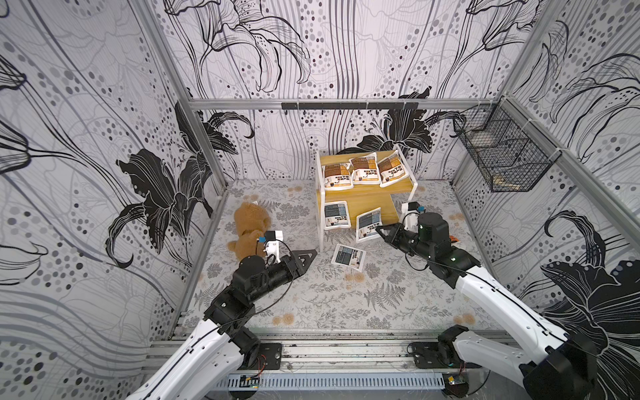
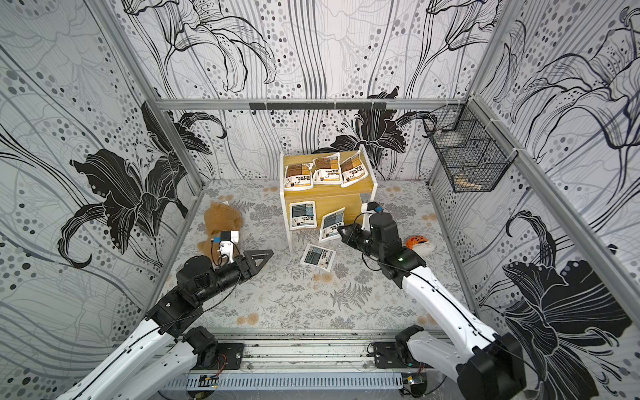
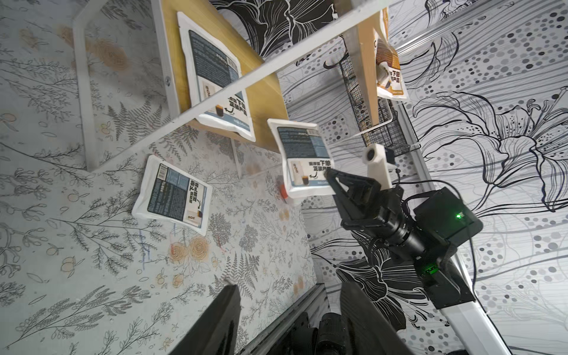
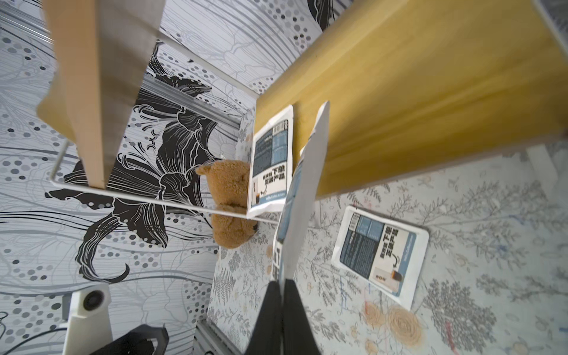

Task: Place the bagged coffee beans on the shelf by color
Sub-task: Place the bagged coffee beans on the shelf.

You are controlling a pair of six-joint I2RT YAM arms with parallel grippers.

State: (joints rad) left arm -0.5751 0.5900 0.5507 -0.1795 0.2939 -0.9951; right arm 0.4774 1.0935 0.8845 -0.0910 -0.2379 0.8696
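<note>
Right pincer pinches grey-blue pouch at shelf edge; left pincer parted, empty; bear half hidden.

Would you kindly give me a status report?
Left hand open, empty. Right hand shut on a blue bag by the lower shelf. Another bag on the table. Nothing in the way.

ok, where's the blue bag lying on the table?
In both top views the blue bag lies flat on the table in front of the shelf, between left gripper and right gripper.
</note>
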